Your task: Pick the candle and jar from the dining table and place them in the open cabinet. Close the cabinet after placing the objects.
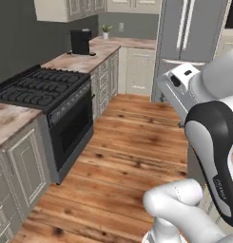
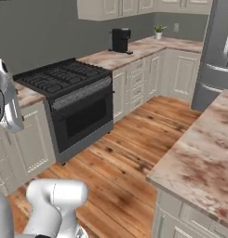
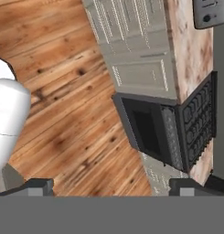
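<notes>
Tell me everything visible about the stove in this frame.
The stove is a dark grey range with a black cooktop of cast-looking grates over a closed oven door with a dark window. It stands on the wooden floor, built in between cream panelled cabinets, with marble counter on either side and the dark wall behind. Nothing rests on the grates. The hand view shows it rolled sideways, seen from above.

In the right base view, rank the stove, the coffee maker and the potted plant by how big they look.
1. Stove, largest by far.
2. Coffee maker.
3. Potted plant, smallest, though it stands farthest from the camera, which shrinks it.
</notes>
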